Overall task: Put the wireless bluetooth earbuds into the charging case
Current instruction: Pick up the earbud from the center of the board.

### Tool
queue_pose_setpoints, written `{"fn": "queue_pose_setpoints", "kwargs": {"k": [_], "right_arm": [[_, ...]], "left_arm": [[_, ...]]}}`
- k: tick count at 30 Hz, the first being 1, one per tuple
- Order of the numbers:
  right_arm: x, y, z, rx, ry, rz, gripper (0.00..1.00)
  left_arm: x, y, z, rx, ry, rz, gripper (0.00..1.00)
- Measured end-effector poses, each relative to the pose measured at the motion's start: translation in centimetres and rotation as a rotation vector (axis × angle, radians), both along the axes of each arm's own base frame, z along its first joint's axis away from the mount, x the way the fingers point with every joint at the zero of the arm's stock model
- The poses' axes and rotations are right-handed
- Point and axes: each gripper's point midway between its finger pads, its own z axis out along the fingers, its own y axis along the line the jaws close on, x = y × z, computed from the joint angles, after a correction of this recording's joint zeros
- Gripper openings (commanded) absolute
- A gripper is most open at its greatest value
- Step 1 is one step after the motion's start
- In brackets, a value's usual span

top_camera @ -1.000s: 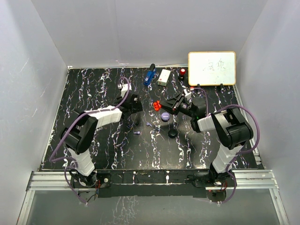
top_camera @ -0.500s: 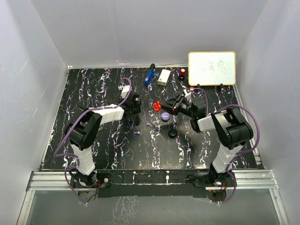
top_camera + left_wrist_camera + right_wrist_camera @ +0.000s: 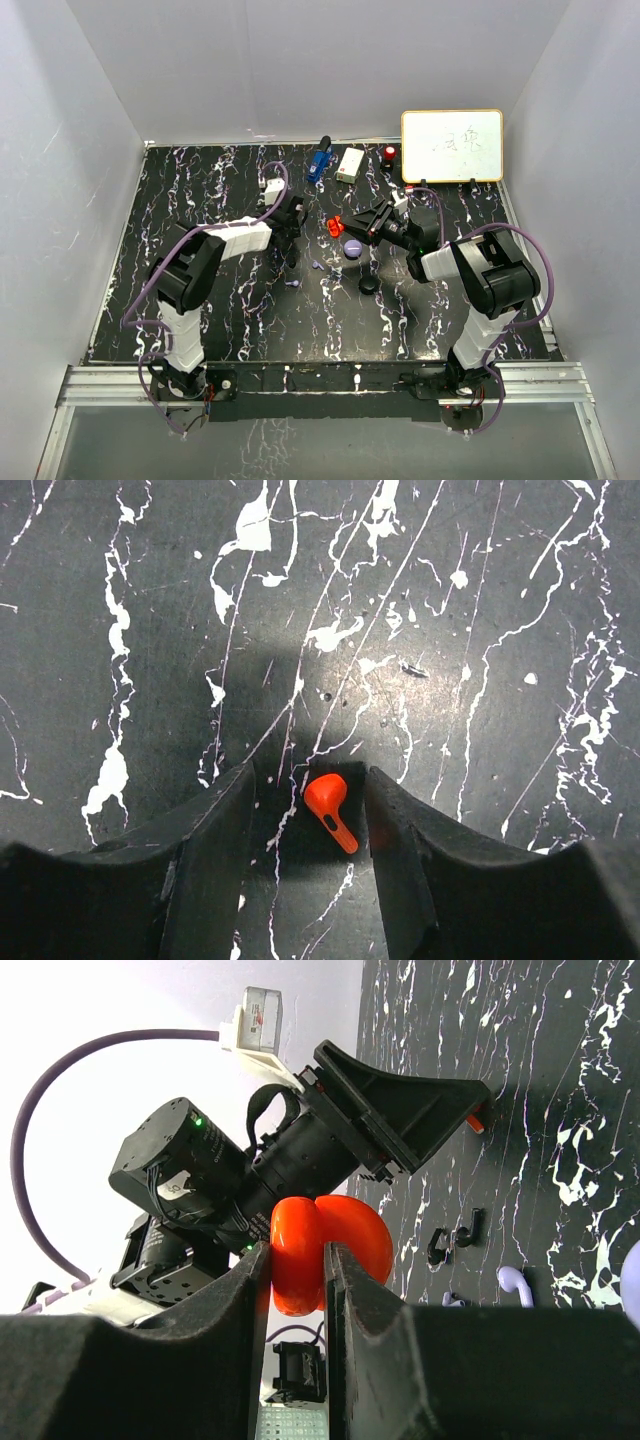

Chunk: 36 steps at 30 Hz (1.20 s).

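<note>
A red earbud (image 3: 326,800) lies flat on the black marbled table between the fingers of my left gripper (image 3: 310,780). The jaws are open, with a gap on each side of the bud. From above, the left gripper (image 3: 291,256) points down at the table left of centre and hides the bud. My right gripper (image 3: 298,1260) is shut on an open red charging case (image 3: 345,1240) and holds it above the table (image 3: 335,225). Two black earbuds (image 3: 452,1235) and a lavender earbud (image 3: 514,1282) lie on the table beyond it.
A lavender case (image 3: 352,248) and a black case (image 3: 369,285) sit mid-table, with two lavender earbuds (image 3: 316,265) to their left. A whiteboard (image 3: 452,145), a white box (image 3: 350,164), a blue object (image 3: 319,160) and a small red-topped item (image 3: 389,154) stand along the back edge.
My left arm has swung right and lowered its gripper over the red earbud, and its jaws have narrowed. The right gripper and its red case have stayed put.
</note>
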Motion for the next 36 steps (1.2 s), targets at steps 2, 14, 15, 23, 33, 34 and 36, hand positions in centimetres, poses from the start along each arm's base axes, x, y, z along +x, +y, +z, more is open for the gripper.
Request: {"fn": "queue_pose_setpoints", "kwargs": {"k": [2,14,15,23,33,34,36], "right_arm": [[0.00,0.00,0.00,0.000,0.000,0.000,0.00],[0.00,0.00,-0.02,0.000,0.001,0.000,0.00],[0.00,0.00,-0.02,0.000,0.001,0.000,0.00],[-0.01,-0.01,-0.05,0.000,0.002,0.000,0.00],[-0.12,-0.03,-0.20,-0.001,0.006,0.000,0.00],[-0.12,-0.03,-0.20,-0.001,0.006,0.000,0.00],[-0.11,-0.04,-0.21,-0.001,0.006,0.000,0.00]], "left_arm": [[0.09,-0.03,-0.06,0.018,-0.001,-0.001,0.44],[0.03,-0.37,-0.06,0.081,-0.011,0.003,0.38],[0.02,-0.39,-0.06,0.080,-0.011,0.003,0.38],[-0.08,-0.58,-0.07,0.077,-0.011,0.003,0.31],[-0.19,-0.56,-0.12,0.072,-0.012,0.006,0.27],[-0.22,-0.53,-0.12,0.072,-0.012,0.006,0.27],[-0.28,-0.50,-0.10,0.071,-0.013,0.007,0.27]]}}
